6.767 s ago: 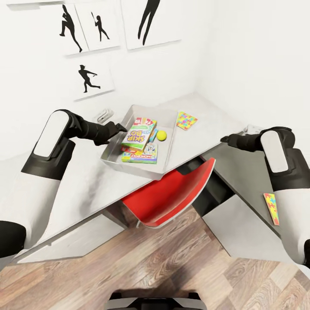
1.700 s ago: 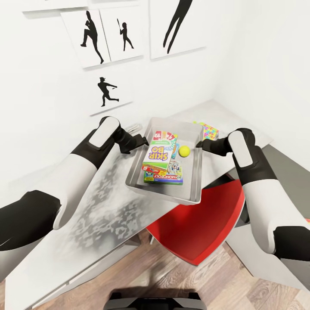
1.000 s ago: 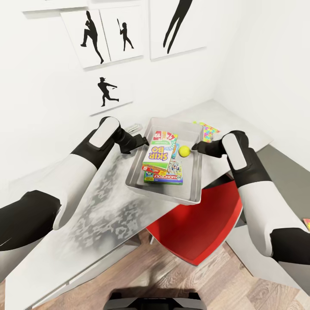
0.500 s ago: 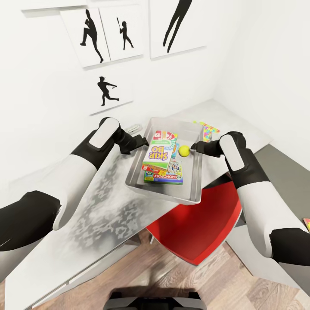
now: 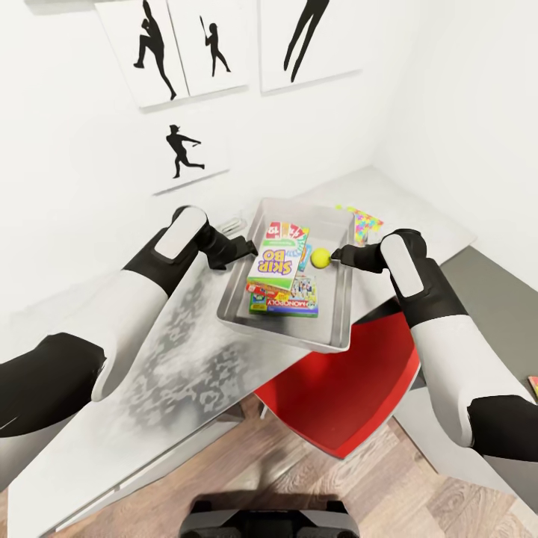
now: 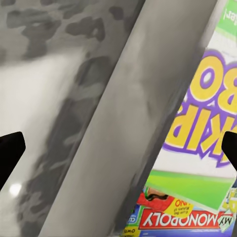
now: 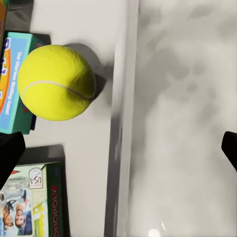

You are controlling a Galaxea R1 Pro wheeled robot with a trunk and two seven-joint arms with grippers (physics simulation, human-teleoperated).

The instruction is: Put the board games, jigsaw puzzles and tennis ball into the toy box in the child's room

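The grey toy box (image 5: 293,335) stands on the table (image 5: 172,351). In it lie a Skip-Bo board game (image 5: 275,267), a Monopoly board game (image 5: 288,302), another card box (image 5: 288,232) and the yellow tennis ball (image 5: 320,258). My left gripper (image 5: 243,250) is open astride the box's left wall (image 6: 123,123), beside the Skip-Bo box (image 6: 207,113). My right gripper (image 5: 337,256) is open astride the right wall (image 7: 121,123), with the tennis ball (image 7: 57,81) just inside it. A colourful jigsaw puzzle (image 5: 363,220) lies on the table behind my right arm.
A red chair (image 5: 336,396) is tucked under the table below the box. Silhouette posters (image 5: 187,149) hang on the white wall behind. Another colourful puzzle piece (image 5: 533,387) shows at the far right edge. Wooden floor (image 5: 403,501) lies in front.
The robot has come closer to the table since the earliest frame. In the last second my right gripper barely moved at the box's right wall near the ball; the camera tilted slightly.
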